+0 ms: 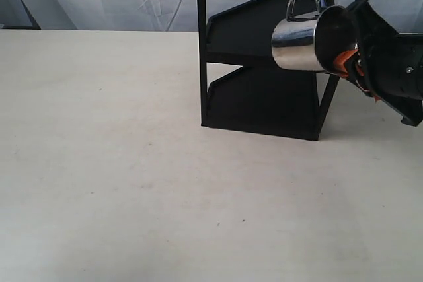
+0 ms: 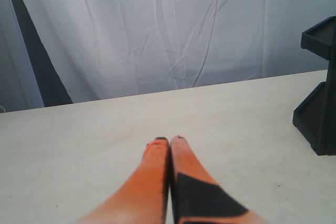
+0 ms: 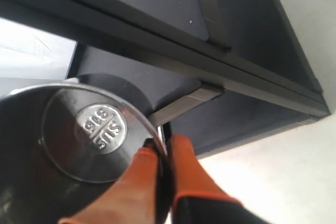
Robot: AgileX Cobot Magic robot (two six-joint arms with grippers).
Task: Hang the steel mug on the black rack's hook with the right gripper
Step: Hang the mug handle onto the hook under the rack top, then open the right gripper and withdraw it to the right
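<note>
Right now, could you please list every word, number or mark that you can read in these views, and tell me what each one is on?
"SUS 316": stamped in a small circle on the inside bottom of the steel mug, seen upside down in the right wrist view.
Nothing else carries readable text in any view.

steel mug: mirror-glossy metal | black rack: matt | table: smooth, matt, pale | backdrop: creased white cloth

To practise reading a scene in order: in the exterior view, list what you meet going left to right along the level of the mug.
Bare table → the black rack front post → the steel mug, lying sideways with its handle up → the right gripper, holding the mug by its rim.
</note>
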